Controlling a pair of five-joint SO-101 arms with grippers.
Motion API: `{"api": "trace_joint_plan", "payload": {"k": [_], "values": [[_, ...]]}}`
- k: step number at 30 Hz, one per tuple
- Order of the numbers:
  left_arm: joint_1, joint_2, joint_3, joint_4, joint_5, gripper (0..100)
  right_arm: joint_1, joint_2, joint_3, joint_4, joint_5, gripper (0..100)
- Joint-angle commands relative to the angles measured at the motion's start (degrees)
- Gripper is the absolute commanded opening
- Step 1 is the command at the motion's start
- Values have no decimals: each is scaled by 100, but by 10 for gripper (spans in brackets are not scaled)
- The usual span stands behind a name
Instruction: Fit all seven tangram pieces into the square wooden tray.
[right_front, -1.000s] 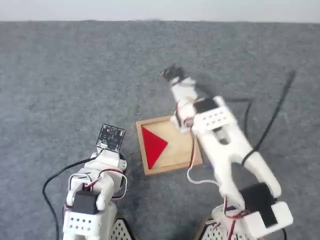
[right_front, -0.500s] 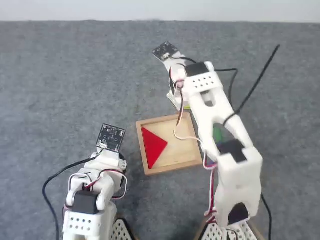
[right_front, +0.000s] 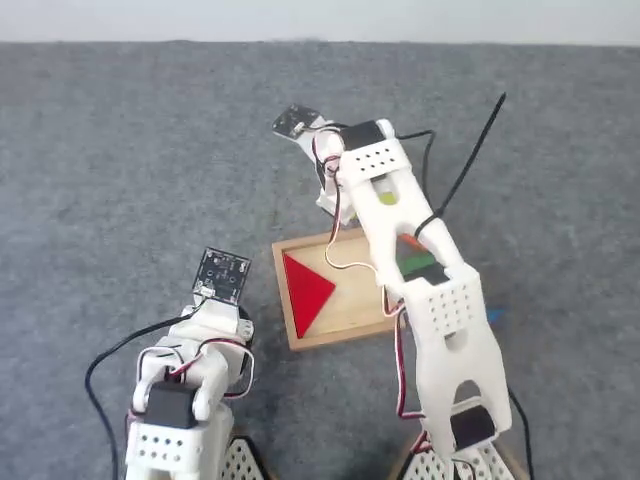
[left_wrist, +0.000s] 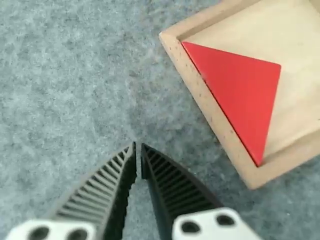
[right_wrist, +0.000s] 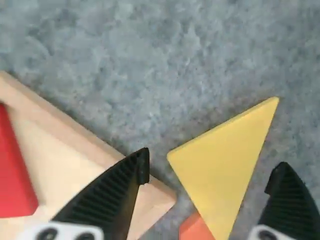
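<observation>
The square wooden tray (right_front: 350, 305) lies mid-table with a red triangle (right_front: 305, 289) in its left part. In the left wrist view the red triangle (left_wrist: 242, 87) lies flat against the tray's rim (left_wrist: 200, 97). My left gripper (left_wrist: 138, 148) is shut and empty over the carpet, short of the tray. My right gripper (right_wrist: 212, 167) stands open just past the tray's far corner (right_wrist: 157, 197), its jaws on either side of a yellow triangle (right_wrist: 225, 152). An orange piece (right_wrist: 192, 229) touches the yellow one. In the high view the right arm (right_front: 400, 240) stretches over the tray's right side.
Grey carpet (right_front: 150, 150) covers the whole table. Bits of green and orange pieces (right_front: 410, 252) show through the right arm's frame, and a blue bit (right_front: 495, 316) lies right of it. The left arm's base (right_front: 175, 420) sits at the near left.
The right arm has unfolded and stretched forward, its wrist swinging left to the tray's far edge. The left arm has not moved.
</observation>
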Motion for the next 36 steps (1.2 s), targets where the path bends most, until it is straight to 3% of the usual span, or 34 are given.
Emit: {"api": "trace_joint_plan", "payload": {"k": [1, 5, 26, 33, 36], "values": [[-9, -88, -57, 18, -9, 19, 163, 57, -536, 48, 26, 374], [-9, -88, -57, 18, -9, 19, 321, 171, -695, 40, -387, 375], [-9, -88, -57, 18, -9, 19, 268, 699, -703, -40, -448, 373], [-9, -88, -57, 18, -9, 19, 277, 743, -703, -40, -967, 371], [-9, -88, -57, 18, -9, 19, 277, 699, -703, -31, -1292, 322]]}}
